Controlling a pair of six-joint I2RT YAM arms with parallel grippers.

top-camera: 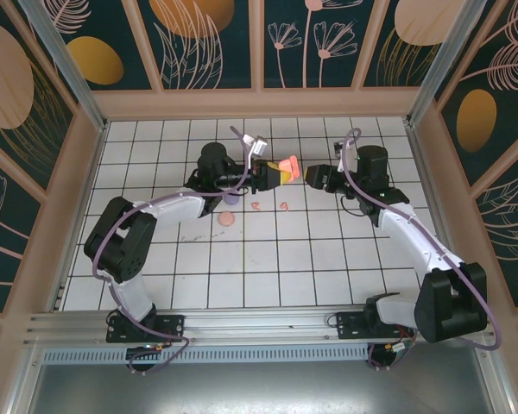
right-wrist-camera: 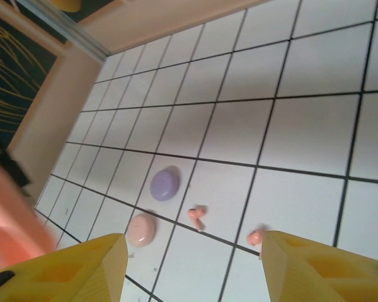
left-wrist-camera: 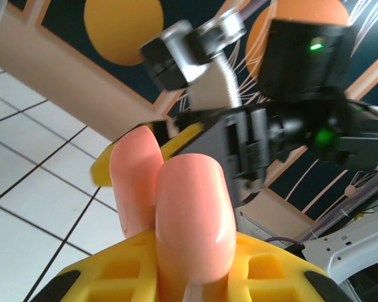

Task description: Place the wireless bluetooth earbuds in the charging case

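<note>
The salmon-pink charging case [top-camera: 287,166] hangs in the air over the middle of the floor with its lid swung open. My left gripper [top-camera: 272,175] is shut on its base; in the left wrist view the two pink halves [left-wrist-camera: 192,207] rise from between my yellow fingers [left-wrist-camera: 107,277]. Just right of the case, my right gripper [top-camera: 309,177] is open with nothing in it. Between its yellow fingers [right-wrist-camera: 82,267], far below, lie two pink earbuds on the tiles [right-wrist-camera: 197,216] [right-wrist-camera: 255,237]. From above, those earbuds [top-camera: 257,205] [top-camera: 284,205] are below the case.
A purple oval case [right-wrist-camera: 165,184] and a pink oval case [right-wrist-camera: 140,229] lie shut on the white tiles, left of the earbuds [top-camera: 231,198] [top-camera: 228,218]. Tan walls ring the floor [top-camera: 268,102]. The right arm's black wrist [left-wrist-camera: 302,69] stands close behind the held case.
</note>
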